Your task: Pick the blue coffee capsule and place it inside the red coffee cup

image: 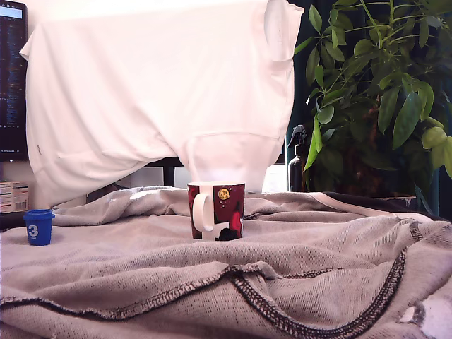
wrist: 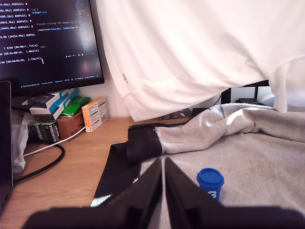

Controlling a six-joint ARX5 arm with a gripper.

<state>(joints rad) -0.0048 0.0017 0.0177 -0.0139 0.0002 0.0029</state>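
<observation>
Sitting upright on a rumpled grey knitted blanket [image: 212, 282], the small blue plastic coffee capsule [image: 39, 227] rests near the blanket's edge at the exterior view's left. Its wider rim faces up and a white "3" shows on its tapered side. It looks light and stiff, probably smooth enough to slip, and easy to tip on the soft cloth. A hold across its side walls just under the rim seems safest, since the taper would help it hang there.

Well apart from it, toward the middle of the blanket, stands the dark red ceramic coffee cup [image: 217, 210], upright, with a white handle turned to the exterior view's left and a yellow circle printed on its side. Its mouth is open and nothing is seen inside.

Seen from the wrist, the black gripper [wrist: 163, 191] has its two fingers pressed together with only a thin slit between them, pinching nothing. The capsule [wrist: 210, 182] stands just beside the fingertips, apart from them.

Behind the blanket hangs a white garment [image: 155, 85]. A leafy green plant [image: 381, 85] fills the exterior view's right, with a dark spray bottle [image: 297, 159] beside it. A dark monitor [wrist: 47, 40] showing text stands on a wooden desk [wrist: 66, 186], with small boxes [wrist: 94, 113] below it.
</observation>
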